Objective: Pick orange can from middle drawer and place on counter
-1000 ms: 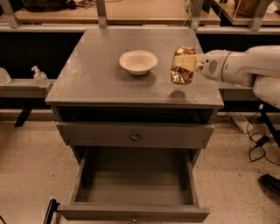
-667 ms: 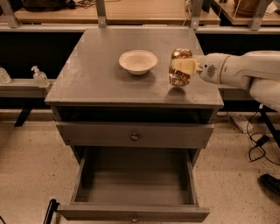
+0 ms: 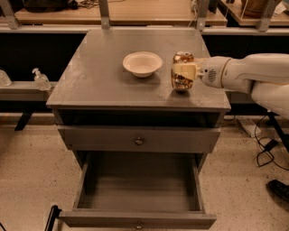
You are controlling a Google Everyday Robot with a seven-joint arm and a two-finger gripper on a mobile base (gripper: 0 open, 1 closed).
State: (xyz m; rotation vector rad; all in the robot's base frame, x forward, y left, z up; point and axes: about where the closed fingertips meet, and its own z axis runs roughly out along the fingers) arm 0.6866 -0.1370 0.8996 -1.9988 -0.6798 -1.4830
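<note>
The orange can (image 3: pixel 182 83) stands upright at the right side of the counter (image 3: pixel 104 76), its base at or just above the surface, to the right of a white bowl. My gripper (image 3: pixel 181 71) reaches in from the right and is opening at the can's middle, with a cream finger (image 3: pixel 184 70) across its front. The middle drawer (image 3: pixel 140 189) is pulled out wide below the cabinet front and shows nothing inside. Its knob (image 3: pixel 138 224) shows at the bottom edge.
A white bowl (image 3: pixel 142 63) sits on the counter just left of the can. A closed grey drawer front with a knob (image 3: pixel 139 140) is above the open drawer. A wooden bench top (image 3: pixel 135 13) runs behind. A pump bottle (image 3: pixel 41 80) stands on a ledge at left. Cables (image 3: pixel 266 144) lie on the floor at right.
My gripper has carried the can a little left and down towards the counter, and the can has turned from tilted to upright.
</note>
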